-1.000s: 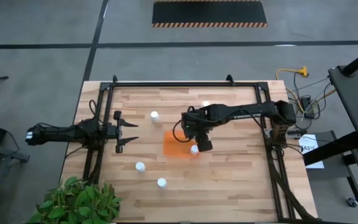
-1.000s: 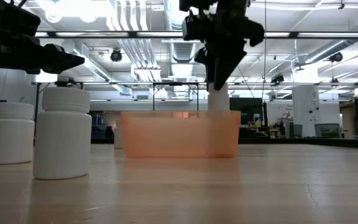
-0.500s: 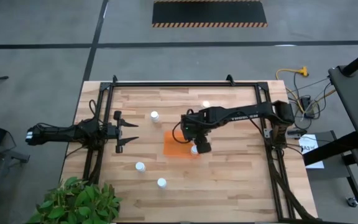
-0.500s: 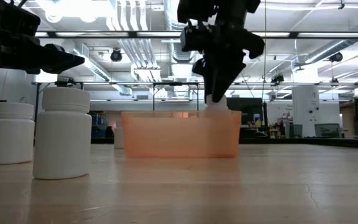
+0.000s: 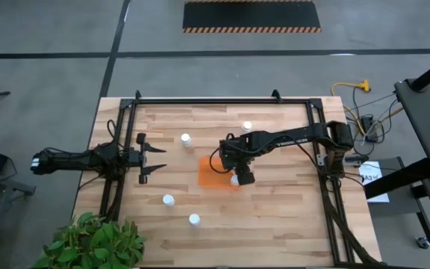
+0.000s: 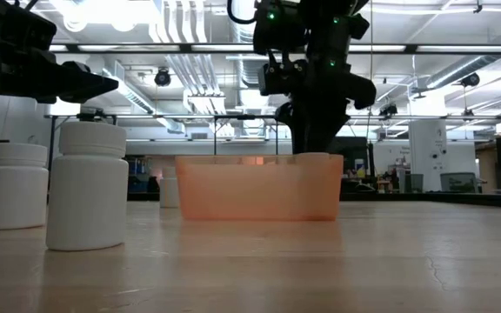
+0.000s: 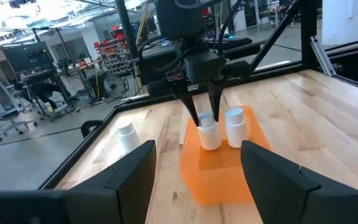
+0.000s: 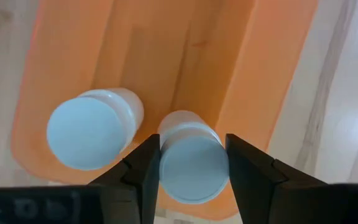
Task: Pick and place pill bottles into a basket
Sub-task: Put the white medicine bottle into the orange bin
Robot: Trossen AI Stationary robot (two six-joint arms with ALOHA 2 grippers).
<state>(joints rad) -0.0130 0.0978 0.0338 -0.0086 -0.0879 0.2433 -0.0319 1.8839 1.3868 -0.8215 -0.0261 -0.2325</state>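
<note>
The orange basket lies at the table's middle, also in the left wrist view. My right gripper stands over the basket's right end, shut on a white pill bottle. A second bottle stands in the basket beside it. Several more bottles stand on the table: two far of the basket and two near of it. My left gripper waits open at the table's left. My right gripper pinches the bottle at its cap between its two fingers, one on each side. The fingers come from above, pointing down. The bottle is upright, its body down inside the basket near the end wall.
A black frame runs round the table's far, left and right sides. A green plant stands at the near left corner. In the low view two bottles stand close to the camera at the left.
My right gripper has gone down with the bottle, which has sunk from above the basket's rim into the basket and stays upright.
</note>
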